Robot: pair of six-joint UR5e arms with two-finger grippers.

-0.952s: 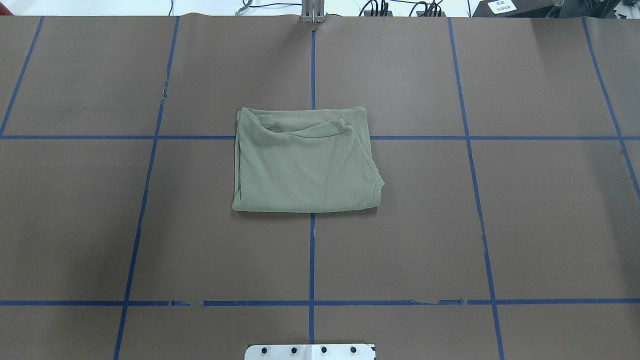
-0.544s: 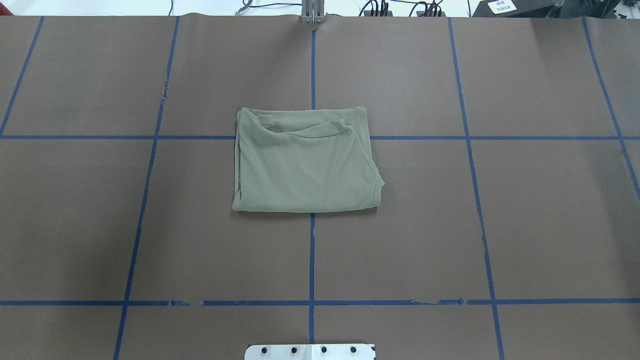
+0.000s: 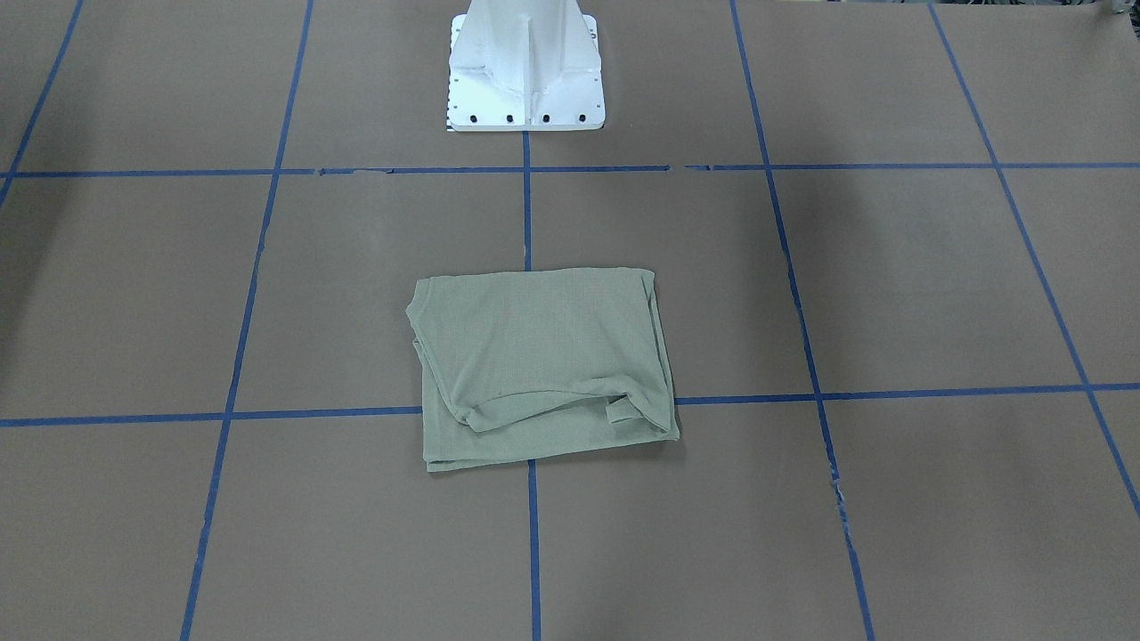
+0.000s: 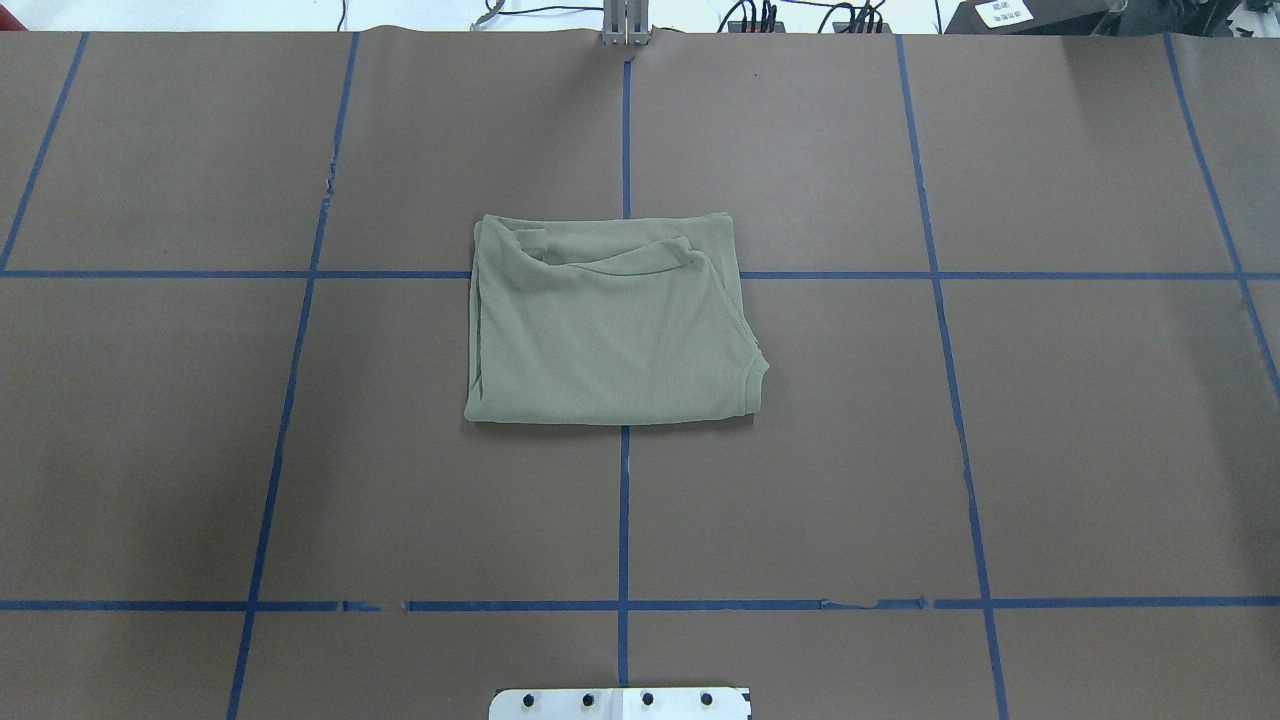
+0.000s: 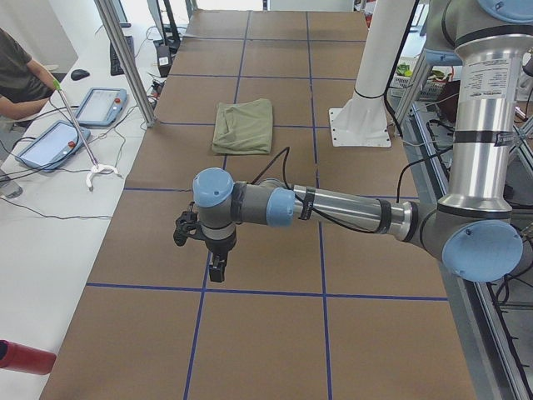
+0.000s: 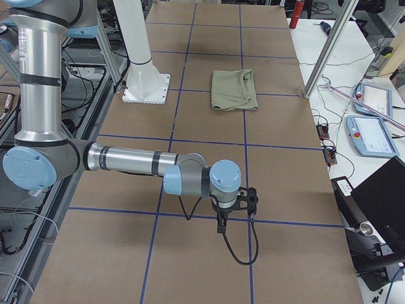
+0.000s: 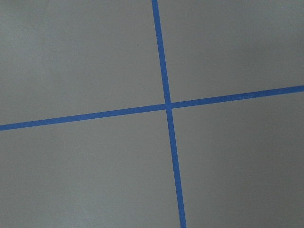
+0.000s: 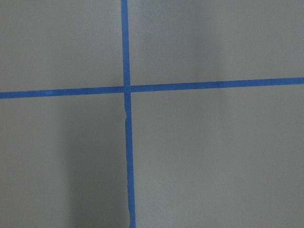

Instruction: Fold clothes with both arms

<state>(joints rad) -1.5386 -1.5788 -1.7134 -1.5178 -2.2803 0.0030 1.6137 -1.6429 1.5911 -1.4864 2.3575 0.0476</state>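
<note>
The pale sage-green shirt (image 4: 610,330) lies folded into a compact rectangle at the middle of the brown table, its neck end on the far side from the robot. It also shows in the front-facing view (image 3: 543,356) and both side views (image 5: 244,125) (image 6: 234,88). My left gripper (image 5: 216,268) hangs over bare table far to the left of the shirt. My right gripper (image 6: 219,223) hangs over bare table far to the right. Both show only in the side views, so I cannot tell whether they are open or shut. Both wrist views show only table and blue tape lines.
The white pedestal base (image 3: 525,71) stands at the robot's side of the table (image 4: 620,703). Blue tape lines (image 4: 624,520) grid the brown surface. An operators' bench with tablets (image 5: 92,104) (image 6: 373,101) and a metal post (image 5: 125,58) runs along the far edge.
</note>
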